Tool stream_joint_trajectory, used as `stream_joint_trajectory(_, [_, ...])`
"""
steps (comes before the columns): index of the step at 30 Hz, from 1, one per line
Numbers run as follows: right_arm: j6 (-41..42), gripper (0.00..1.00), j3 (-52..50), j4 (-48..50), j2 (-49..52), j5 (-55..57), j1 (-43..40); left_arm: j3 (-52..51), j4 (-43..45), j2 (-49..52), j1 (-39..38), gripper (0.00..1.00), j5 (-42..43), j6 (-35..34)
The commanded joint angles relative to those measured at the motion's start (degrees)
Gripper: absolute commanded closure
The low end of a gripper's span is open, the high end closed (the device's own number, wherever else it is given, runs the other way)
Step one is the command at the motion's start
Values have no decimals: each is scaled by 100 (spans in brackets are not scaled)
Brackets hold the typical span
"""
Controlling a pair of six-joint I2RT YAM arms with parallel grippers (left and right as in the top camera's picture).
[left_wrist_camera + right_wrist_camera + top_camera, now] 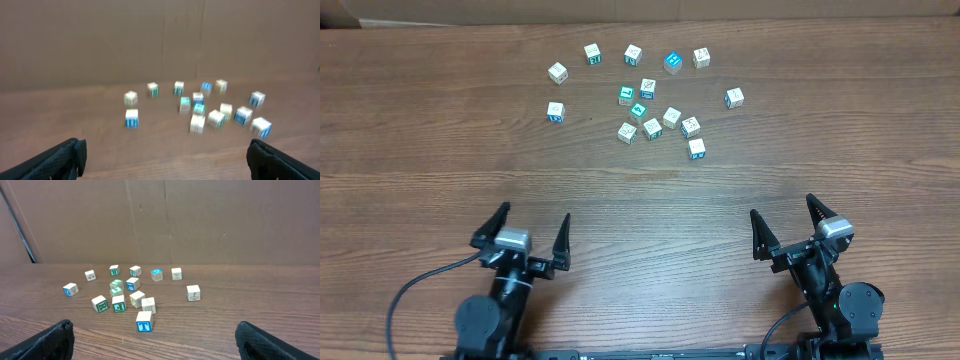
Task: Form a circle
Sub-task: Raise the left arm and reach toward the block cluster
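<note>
Brown wood-grain table (440,150) runs out ahead of both arms to a cardboard wall (200,220) at the far side. Left gripper (535,213) sits low at the near edge, released, its two dark fingers spread wide and pointing forward; right gripper (782,206) matches it on the other side, equally released with fingers splayed. Neither touches anything. A black cable (410,290) loops away from the left gripper. All the cubes (647,89) lie well ahead of the fingertips, roughly between the lines of the two grippers, in a loose scatter rather than a ring. Farthest from the tools, five cubes form a shallow arc, among them a teal-topped one (673,62). Nearer, a tight bunch of about eight fills the middle, some just beside each other. One cube (555,111) sits alone almost straight ahead of the left gripper, apart from the bunch. Another lone cube (734,97) lies ahead and slightly inward of the right gripper. Closest to the right gripper is a white cube with a blue T on its face (144,321), at the near edge of the bunch. The left wrist view is blurred, so symbols there cannot be read.
</note>
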Motion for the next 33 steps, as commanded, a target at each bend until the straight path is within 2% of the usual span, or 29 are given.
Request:
stream_joint_trajectory(1, [-28,0,-57,33,-46,42,-17,1019,-201,59,61,0,-17,-323])
stream_joint_trajectory(6, [-28,0,-57,35,-46,42,-17,2234,-647,721,61,0,-13,-326])
stream_joint_trajectory(12, [-26,0,-57,33,-46,42,-17,4000,-1545,2238,59,0,155,-321])
stream_joint_trajectory(20, [-28,0,-57,35,-46,42,-17,6684,-3403,4813,57,0,337,-319])
stream_joint_trajectory(30, [-28,0,-57,35,-46,42,-17,10701,-6395,8199,57,0,448,-208])
stream_joint_trajectory(33, [-26,0,-57,33,-46,42,-17,11573,-7145,9012,57,1,446,-205])
